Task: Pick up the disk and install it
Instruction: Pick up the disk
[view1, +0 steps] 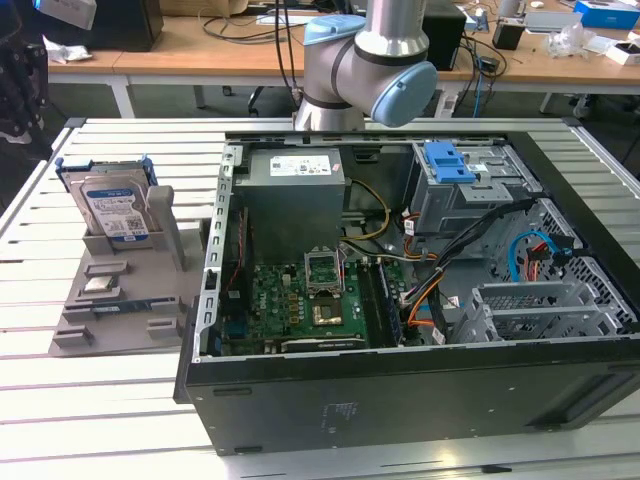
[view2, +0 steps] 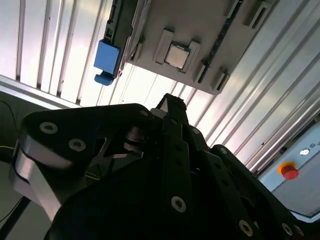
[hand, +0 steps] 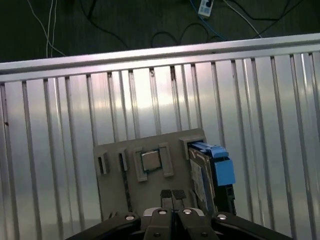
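A: Where's the disk (view1: 115, 208)?
B: It's standing on edge in the grey holder (view1: 150, 305), at the exterior view's left, beside the open computer case (view1: 400, 400).
A: And the gripper (hand: 172, 195)?
B: It's empty. The fingers (hand: 166, 194) are pressed together and aimed between the chip (hand: 150, 161) and the disk's thin edge in the first wrist view. The exterior view gives the disk's labelled face instead.

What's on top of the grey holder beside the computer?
On the holder, the disk stands upright in a slot; a square chip lies flat. The slot wall hides the disk's lower edge.
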